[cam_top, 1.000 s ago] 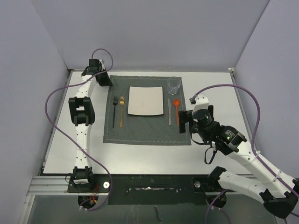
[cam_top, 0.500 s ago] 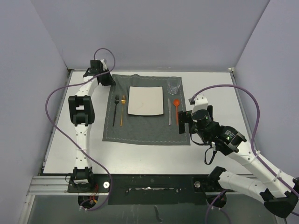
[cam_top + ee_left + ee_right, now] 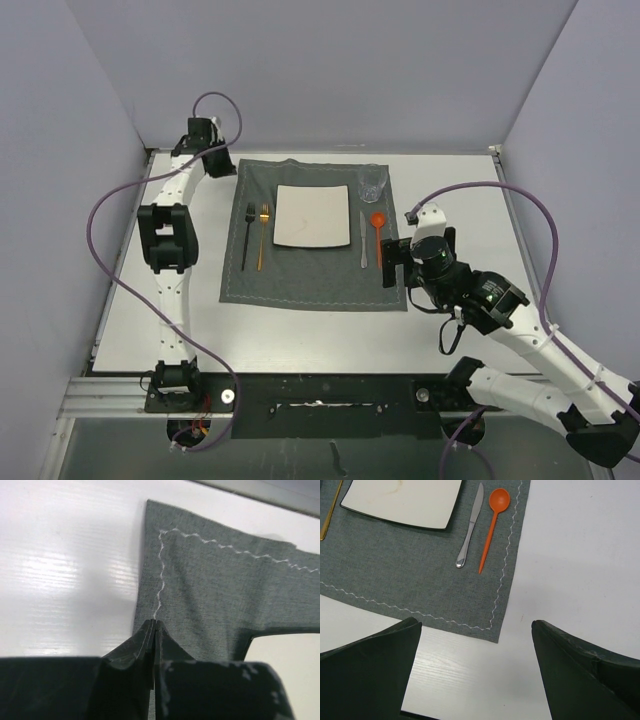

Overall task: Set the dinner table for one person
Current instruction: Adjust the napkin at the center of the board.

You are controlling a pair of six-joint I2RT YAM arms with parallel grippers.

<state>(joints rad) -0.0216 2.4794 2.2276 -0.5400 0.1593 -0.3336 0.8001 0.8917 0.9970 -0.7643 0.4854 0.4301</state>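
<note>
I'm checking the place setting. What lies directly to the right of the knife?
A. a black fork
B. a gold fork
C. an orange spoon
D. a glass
C: the orange spoon lies alongside the knife on its right, both to the right of the plate.

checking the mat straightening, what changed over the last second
The left tool, shut at the placemat's far-left corner, nudged it right and then rose, rippling the mat's far edge slightly. The right tool, open, the plate and the glass stayed put.
</note>
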